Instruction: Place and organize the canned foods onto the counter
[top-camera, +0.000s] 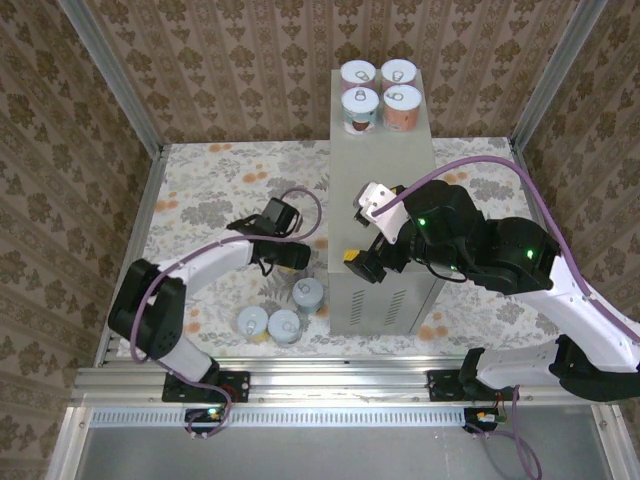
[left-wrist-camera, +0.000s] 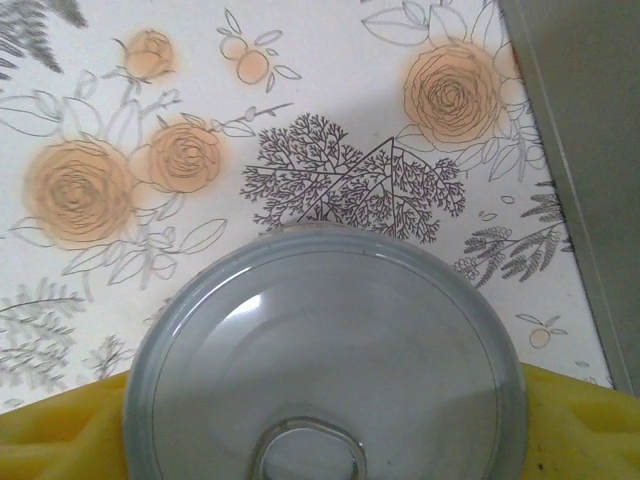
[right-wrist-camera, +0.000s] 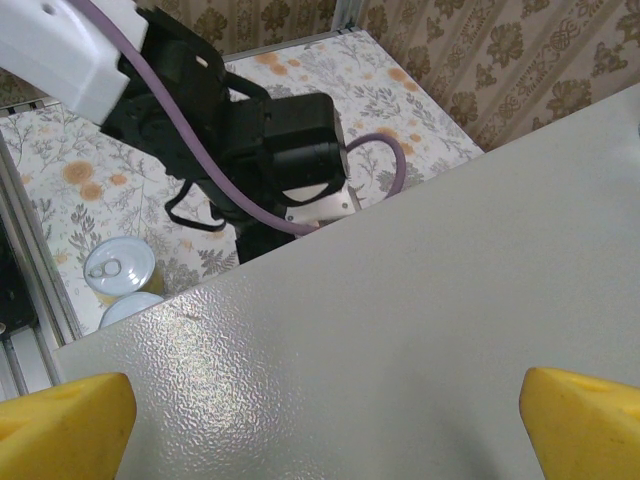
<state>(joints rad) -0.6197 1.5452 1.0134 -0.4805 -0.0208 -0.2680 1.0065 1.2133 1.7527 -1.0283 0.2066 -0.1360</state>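
Note:
A can with a silvery pull-tab lid (left-wrist-camera: 330, 360) stands on the floral floor between the yellow fingers (left-wrist-camera: 60, 440) of my left gripper (left-wrist-camera: 325, 440), whose pads are closing on both of its sides. In the top view my left gripper (top-camera: 287, 256) covers that can, just left of the counter (top-camera: 380, 180). Several cans (top-camera: 360, 110) stand in a block at the far end of the grey counter top. My right gripper (right-wrist-camera: 320, 430) hovers open over the counter's bare near end (right-wrist-camera: 400, 330), nothing between its fingers; the top view has it at the counter's left edge (top-camera: 365, 262).
Three loose cans stand on the floor by the counter's near left corner: one (top-camera: 308, 293) close to the left gripper, two (top-camera: 252, 320) (top-camera: 284, 325) nearer the arm bases. The counter's side wall (left-wrist-camera: 590, 150) rises just right of the can between the left gripper's fingers. Patterned walls enclose the cell.

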